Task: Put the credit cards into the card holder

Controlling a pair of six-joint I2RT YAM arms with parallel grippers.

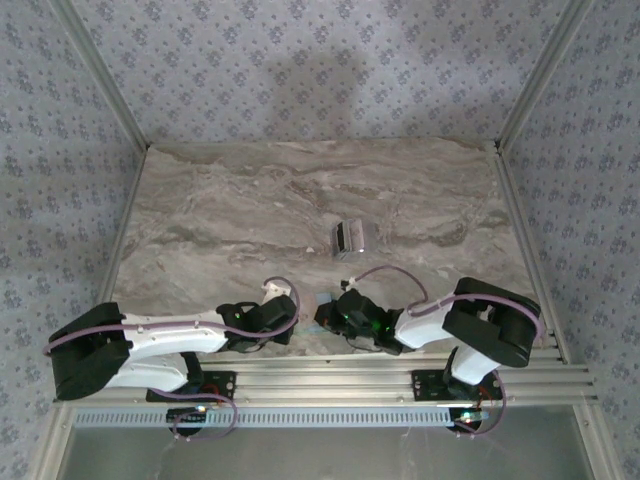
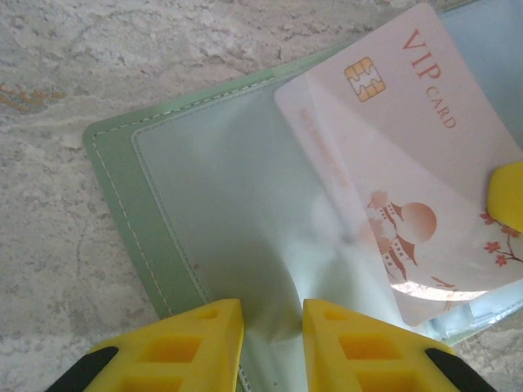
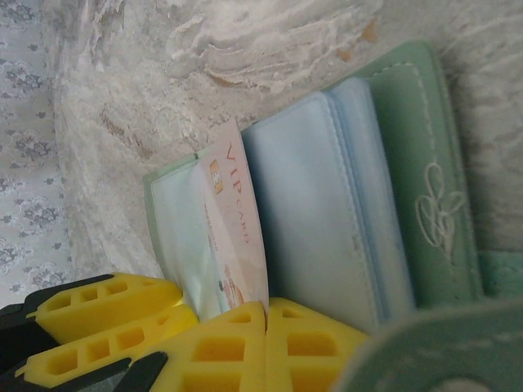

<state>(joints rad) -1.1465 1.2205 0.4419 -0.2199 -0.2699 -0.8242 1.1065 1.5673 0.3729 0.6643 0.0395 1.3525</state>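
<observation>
my left gripper [image 2: 272, 314], jaws barely apart, is over a clear sleeve [image 2: 221, 212] of the card holder [image 2: 135, 216]; my right gripper [image 3: 265, 317] clamps a credit card [image 2: 425, 155] partly inside.

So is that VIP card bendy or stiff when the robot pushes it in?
Probably stiff: the VIP card looks flat with straight edges, while the clear sleeve around it wrinkles. It looks thin, so likely light. Its glossy face may be slippery, though the jaws of the right gripper are closed on its edge.
</observation>
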